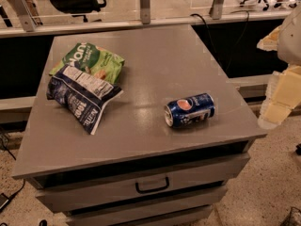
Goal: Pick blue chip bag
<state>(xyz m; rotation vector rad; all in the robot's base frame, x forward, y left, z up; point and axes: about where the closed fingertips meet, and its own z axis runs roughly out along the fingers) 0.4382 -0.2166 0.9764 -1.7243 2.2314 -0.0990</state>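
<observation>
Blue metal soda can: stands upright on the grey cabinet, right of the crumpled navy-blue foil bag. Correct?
No. The camera view shows the blue metal soda can lying on its side; the rest holds. The gripper is right of the grey cabinet.

single cam, sits high at front of grey cabinet [155,69], angled down across top toward glass railing [145,4] behind; medium-near, whole top plus drawer fronts [94,193] in shot; gripper [281,98] hangs at right edge, off cabinet

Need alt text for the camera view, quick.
Crumpled blue chip bag lies left on a gray cabinet top, overlapping a green snack bag behind it. A blue soda can lies on its side at right; the hand is beyond the right edge.
</observation>
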